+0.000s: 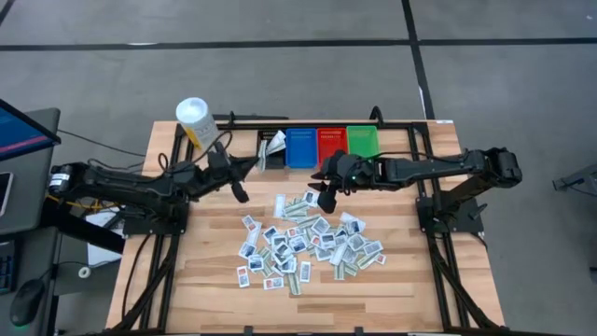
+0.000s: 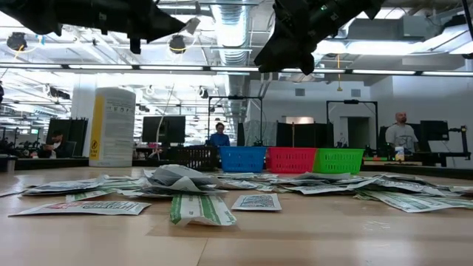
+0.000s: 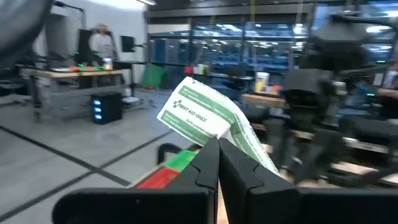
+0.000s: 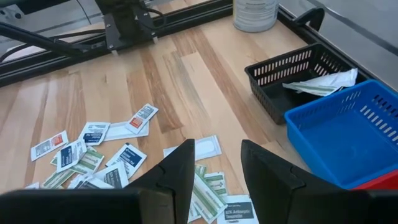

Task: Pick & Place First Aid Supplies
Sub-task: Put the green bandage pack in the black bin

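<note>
Step in hand, as we read it: carry to bin. The left gripper (image 3: 217, 163) is clamped on one green-and-white packet (image 3: 208, 118) and hangs above the table at about 10 o'clock from the packet pile (image 1: 308, 245), close beside the black bin (image 1: 271, 149). That bin already holds a few pale packets (image 4: 320, 83).

The right gripper (image 4: 214, 171) hovers over the pile's 12 o'clock edge, fingers parted to a middling gap and empty. Whether it is waiting or lining up on a packet below, and if so which one, we cannot tell.

Next move, our judgement: the left arm needs to bring its packet over the black bin's opening and release. The packet sticks out well past the fingertips and may catch a bin wall if brought in low.

Edges and room: the blue bin (image 1: 300, 147), red bin (image 1: 331, 143) and green bin (image 1: 362, 141) stand touching in a row at the table's 12 o'clock edge, the black one at their 9 o'clock end. The white tub (image 1: 194, 119) stands at the 11 o'clock corner, near the left arm's path. Bare wood lies open at 9 o'clock of the pile. The two grippers are apart, but both work near the bins.
</note>
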